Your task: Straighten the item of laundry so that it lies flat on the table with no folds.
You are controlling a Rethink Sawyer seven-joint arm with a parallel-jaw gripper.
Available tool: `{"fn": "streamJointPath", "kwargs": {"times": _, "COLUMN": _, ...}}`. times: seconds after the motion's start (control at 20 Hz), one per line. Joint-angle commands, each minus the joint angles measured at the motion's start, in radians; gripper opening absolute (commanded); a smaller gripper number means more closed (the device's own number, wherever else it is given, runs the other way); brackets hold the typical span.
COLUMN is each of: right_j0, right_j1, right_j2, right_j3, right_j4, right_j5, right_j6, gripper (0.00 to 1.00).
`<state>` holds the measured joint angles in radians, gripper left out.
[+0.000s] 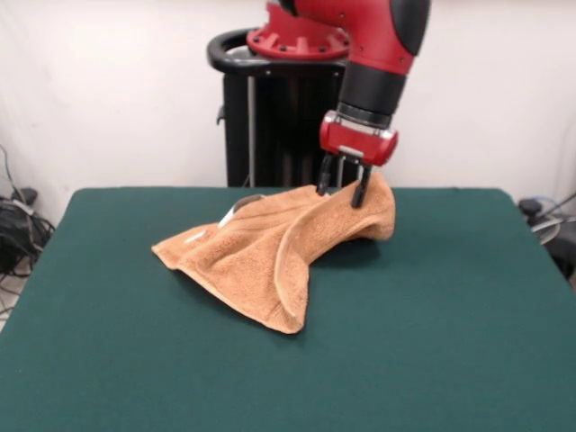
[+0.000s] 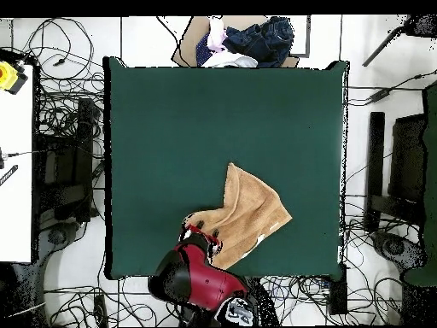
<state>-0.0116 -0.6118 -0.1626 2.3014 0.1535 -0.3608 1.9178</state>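
Observation:
The orange-tan towel [image 1: 270, 247] lies crumpled on the dark green table [image 1: 432, 342], towards its far side. Its right end is lifted off the top, and a fold runs down to a point at the front. A small white loop tag [image 1: 232, 212] sticks up at its back edge. My gripper [image 1: 341, 189] comes down from above and is open at the raised right end. In the overhead view the towel [image 2: 249, 212] lies near the table's [image 2: 213, 120] bottom edge, and the gripper [image 2: 205, 232] sits at the towel's lower left corner.
The black pedestal [image 1: 270, 117] stands just behind the towel. A pile of dark and light clothes [image 2: 247, 38] lies off the table at the far edge in the overhead view. Cables cover the floor around the table.

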Motion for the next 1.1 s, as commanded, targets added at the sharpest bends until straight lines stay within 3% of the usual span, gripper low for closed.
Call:
{"fn": "streamJointPath", "kwargs": {"times": 0.05, "right_j0": 0.022, "right_j1": 0.039, "right_j2": 0.104, "right_j3": -0.038, "right_j4": 0.045, "right_j5": -0.061, "right_j6": 0.280, "gripper": 1.00}}
{"fn": "streamJointPath", "kwargs": {"times": 0.1, "right_j0": 0.027, "right_j1": 0.044, "right_j2": 0.102, "right_j3": -0.037, "right_j4": 0.048, "right_j5": -0.081, "right_j6": 0.290, "gripper": 1.00}}
{"fn": "streamJointPath", "kwargs": {"times": 0.15, "right_j0": 0.019, "right_j1": 0.046, "right_j2": 0.111, "right_j3": -0.034, "right_j4": 0.046, "right_j5": -0.078, "right_j6": 0.298, "gripper": 0.00}}
{"fn": "streamJointPath", "kwargs": {"times": 0.3, "right_j0": -0.010, "right_j1": 0.055, "right_j2": 0.129, "right_j3": -0.032, "right_j4": 0.003, "right_j5": -0.132, "right_j6": 0.316, "gripper": 0.00}}
{"fn": "streamJointPath", "kwargs": {"times": 0.5, "right_j0": 0.003, "right_j1": 0.047, "right_j2": 0.136, "right_j3": -0.022, "right_j4": 0.041, "right_j5": -0.174, "right_j6": 0.361, "gripper": 0.00}}
{"fn": "streamJointPath", "kwargs": {"times": 1.1, "right_j0": 0.027, "right_j1": 0.026, "right_j2": 0.137, "right_j3": -0.040, "right_j4": 0.095, "right_j5": -0.113, "right_j6": 0.347, "gripper": 0.00}}
